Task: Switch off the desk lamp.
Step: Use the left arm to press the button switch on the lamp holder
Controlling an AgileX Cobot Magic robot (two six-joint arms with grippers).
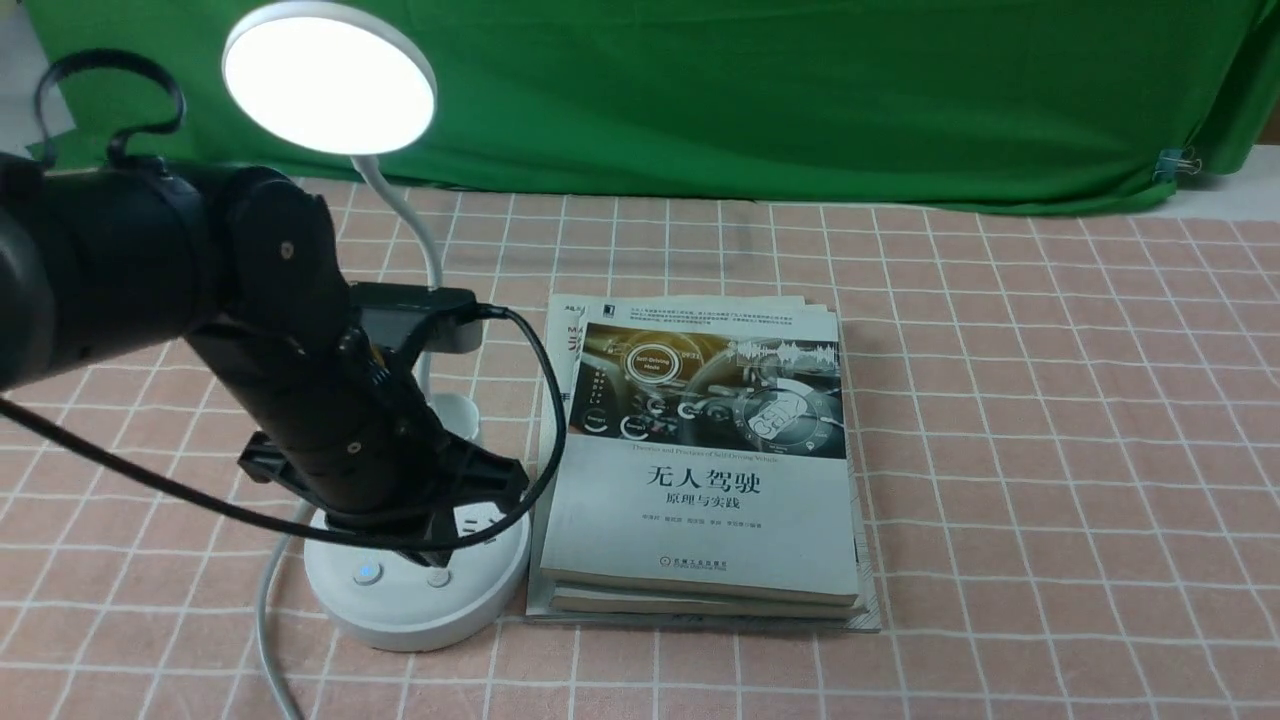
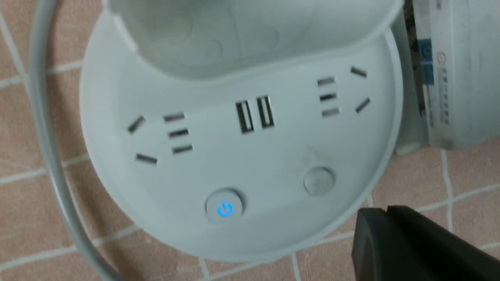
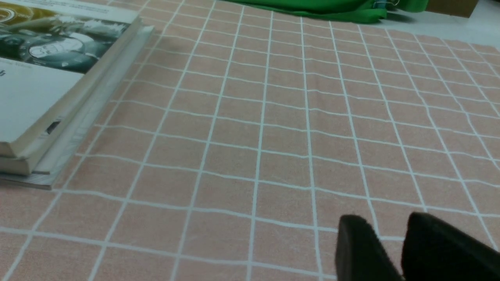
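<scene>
The desk lamp stands at the left, its white round head [image 1: 330, 78] glowing. Its round base [image 1: 415, 605] has sockets and two buttons; one button [image 1: 367, 573] glows blue and the other [image 1: 438, 577] is plain. My left gripper [image 1: 435, 540] hovers just above the base, fingers pressed together and holding nothing. In the left wrist view the base [image 2: 234, 156] fills the frame, with the blue-lit power button [image 2: 224, 208] and the plain button [image 2: 319, 180]. The shut gripper [image 2: 384, 212] sits just off the base rim, near the plain button. My right gripper [image 3: 390, 224] is slightly open and empty over bare cloth.
A stack of books [image 1: 700, 460] lies right beside the lamp base and also shows in the right wrist view [image 3: 47, 89]. The lamp's white cord [image 1: 268, 620] runs toward the front edge. A green backdrop [image 1: 700, 90] hangs behind the checked pink tablecloth [image 1: 1050, 450].
</scene>
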